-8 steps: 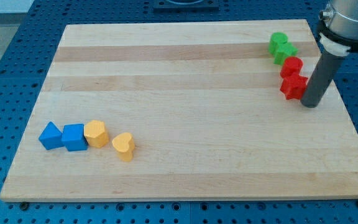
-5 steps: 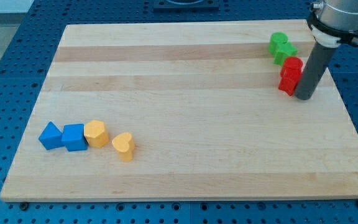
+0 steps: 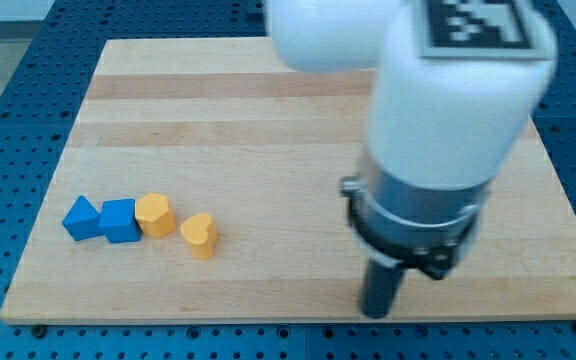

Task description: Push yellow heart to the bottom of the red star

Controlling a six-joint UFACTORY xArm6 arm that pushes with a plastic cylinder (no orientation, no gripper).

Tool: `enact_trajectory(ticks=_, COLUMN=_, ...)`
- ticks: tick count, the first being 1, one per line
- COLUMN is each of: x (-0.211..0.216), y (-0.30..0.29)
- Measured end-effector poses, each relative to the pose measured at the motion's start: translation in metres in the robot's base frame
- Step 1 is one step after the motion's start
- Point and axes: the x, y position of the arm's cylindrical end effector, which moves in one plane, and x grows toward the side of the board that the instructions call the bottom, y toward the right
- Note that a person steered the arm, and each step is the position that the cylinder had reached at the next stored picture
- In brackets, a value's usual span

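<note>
The arm carries no pincer, so nothing can be said about an open or closed state; it ends in a straight dark rod. My tip [image 3: 376, 313] stands near the bottom edge of the light wooden tabletop [image 3: 268, 130], to the right of the middle of the view.

The small yellow heart-shaped block [image 3: 199, 235] lies in the lower left part of the tabletop, well apart from my tip, which is to its right and a little lower. Just to the upper left of the heart is a yellow rounded block [image 3: 155, 214]; the two are very close, but I cannot tell if they touch. The yellow rounded block touches a blue cube-like block [image 3: 120, 220] on its left, and next to that lies a blue block with a pointed top [image 3: 82, 217], at the left end of this row.

The big white and grey body of the arm [image 3: 438, 110] fills the upper right part of the view and hides the tabletop behind it. The red star does not show.
</note>
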Motion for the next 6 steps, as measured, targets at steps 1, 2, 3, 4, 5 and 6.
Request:
enact_trajectory(ticks=1, x=0.0, y=-0.115)
enact_trajectory(ticks=2, x=-0.003, y=-0.2)
enact_trajectory(ticks=3, x=-0.041, y=-0.223)
enact_trajectory(ticks=4, x=-0.068, y=-0.192)
enact_trajectory(ticks=5, x=-0.068, y=-0.125)
enact_trajectory(ticks=6, x=-0.072, y=-0.075)
